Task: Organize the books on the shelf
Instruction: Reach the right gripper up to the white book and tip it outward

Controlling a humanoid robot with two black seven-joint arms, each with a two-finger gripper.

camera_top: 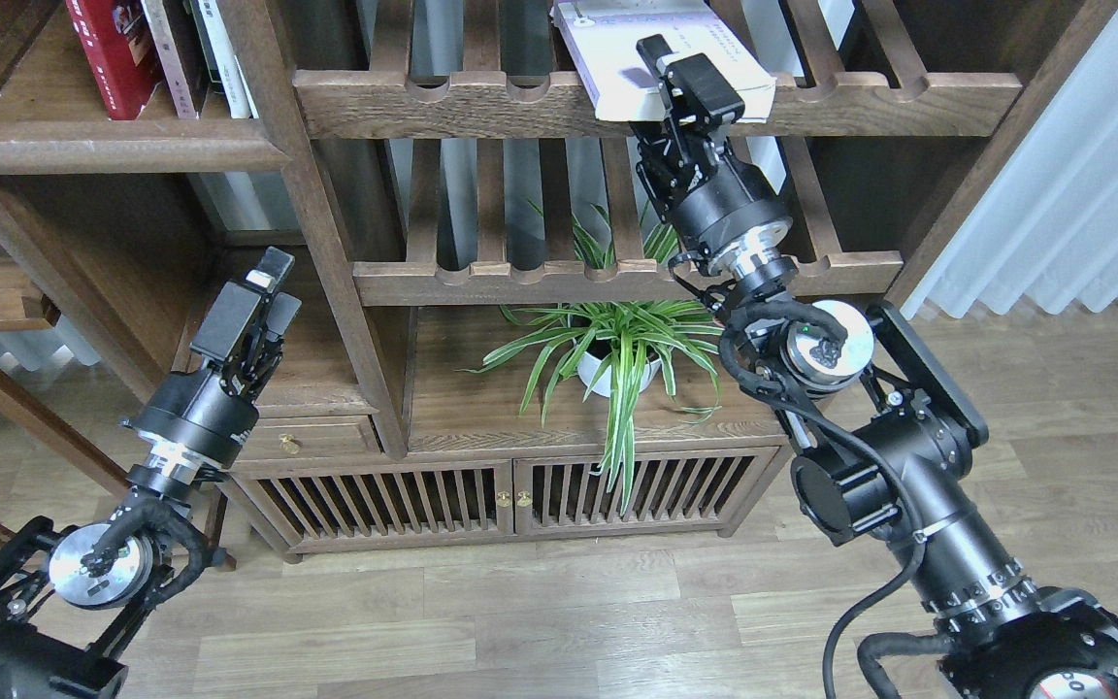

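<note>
Head view: my right pincer (668, 73) straddles the front edge of the white book (617, 44), one finger above the cover, one apparently below; whether it grips yet I cannot tell. That book lies flat on a slatted rack (520, 102), overhanging. Likely heavy, stiff, slick-covered: grip deep near the spine. My left pincer (253, 306) hangs narrow, empty, below the shelf (113, 146) holding the red book (113, 58).

Open air sits around the left end effector (263, 291); a wooden post (326, 252) stands just right of it.
</note>
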